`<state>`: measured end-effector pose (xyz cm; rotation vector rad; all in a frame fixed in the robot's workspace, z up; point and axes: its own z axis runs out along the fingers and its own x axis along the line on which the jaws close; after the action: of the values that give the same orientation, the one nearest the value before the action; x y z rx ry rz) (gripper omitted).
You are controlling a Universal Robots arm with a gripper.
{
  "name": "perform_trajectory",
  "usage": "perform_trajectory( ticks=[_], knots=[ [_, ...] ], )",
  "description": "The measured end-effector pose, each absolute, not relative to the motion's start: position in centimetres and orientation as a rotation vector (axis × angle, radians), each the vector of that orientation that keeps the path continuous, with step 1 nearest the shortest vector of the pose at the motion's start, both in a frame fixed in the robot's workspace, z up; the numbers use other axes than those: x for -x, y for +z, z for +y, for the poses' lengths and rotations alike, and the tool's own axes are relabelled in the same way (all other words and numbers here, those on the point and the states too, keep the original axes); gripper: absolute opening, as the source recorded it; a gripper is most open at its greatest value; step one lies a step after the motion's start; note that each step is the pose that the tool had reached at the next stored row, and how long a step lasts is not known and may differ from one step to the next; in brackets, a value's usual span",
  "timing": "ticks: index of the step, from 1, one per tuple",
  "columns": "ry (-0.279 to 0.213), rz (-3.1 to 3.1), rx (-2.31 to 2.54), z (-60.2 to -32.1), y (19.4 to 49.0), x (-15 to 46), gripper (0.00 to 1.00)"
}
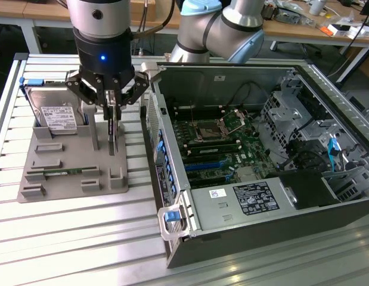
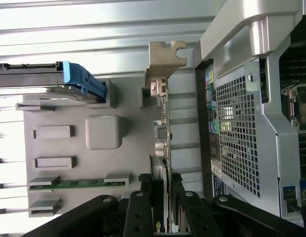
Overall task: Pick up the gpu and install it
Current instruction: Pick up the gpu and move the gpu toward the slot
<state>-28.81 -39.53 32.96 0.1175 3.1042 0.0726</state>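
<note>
The gpu (image 1: pixel 113 136) stands on edge over the grey holder tray (image 1: pixel 65 179), at the exterior view's left of the open computer case (image 1: pixel 256 149). My gripper (image 1: pixel 111 106) comes down on it from above, and its black fingers press the card's top edge from both sides. In the wrist view the gpu (image 2: pixel 164 133) shows edge-on, with its silver bracket (image 2: pixel 162 59) at the far end and my fingertips (image 2: pixel 143 207) flanking the near end. Whether the card has left the tray I cannot tell.
A silver hard drive (image 1: pixel 56 116) with a blue clip stands at the back of the tray, and a green memory stick (image 1: pixel 64 173) lies in a slot near its front. The case's side wall (image 1: pixel 154 137) rises close beside the gpu. The motherboard (image 1: pixel 220 146) lies exposed inside the case.
</note>
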Motion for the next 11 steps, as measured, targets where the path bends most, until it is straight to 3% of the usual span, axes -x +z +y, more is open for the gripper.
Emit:
perform_trajectory(
  ticks=[11],
  knots=[
    [0.073,3.104,-0.117,-39.5,34.5,28.8,0.27]
  ],
)
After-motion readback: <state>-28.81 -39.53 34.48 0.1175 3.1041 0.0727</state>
